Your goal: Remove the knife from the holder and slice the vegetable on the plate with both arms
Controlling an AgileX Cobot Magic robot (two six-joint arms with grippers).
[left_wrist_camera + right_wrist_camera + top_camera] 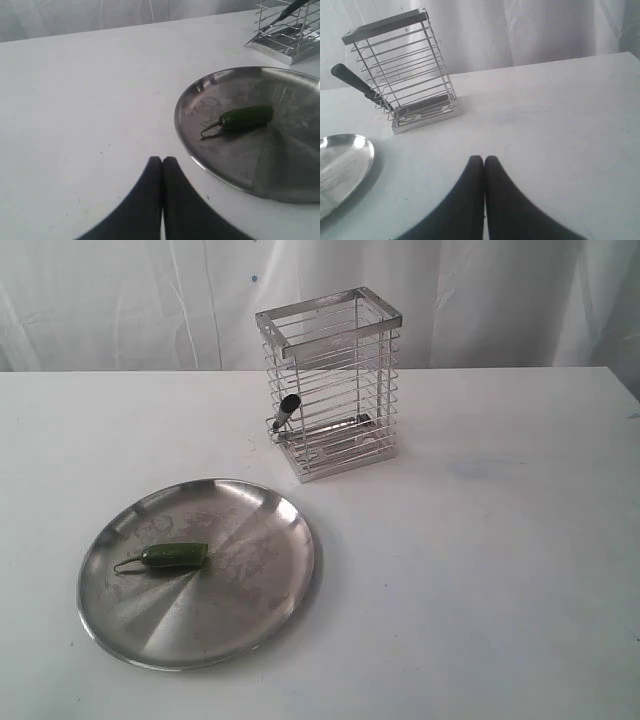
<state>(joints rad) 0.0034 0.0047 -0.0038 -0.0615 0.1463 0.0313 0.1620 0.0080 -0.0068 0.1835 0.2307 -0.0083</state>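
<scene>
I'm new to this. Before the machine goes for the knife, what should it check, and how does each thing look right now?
1. The knife sits in the holder, handle poking out through the side: ok.
2. The holder stands upright: ok.
3. The vegetable lies on the plate: ok.
4. The right gripper is open to grasp: not ok, it is shut.
5. The left gripper is empty: ok, shut on nothing.
6. The blade is free of the wires: cannot tell.

Bright, diffuse lighting, faint soft shadows. Streaky glare on plate (240, 590). Backdrop (100, 300) washed out. Wrist views slightly soft, near foreground blurred.
</scene>
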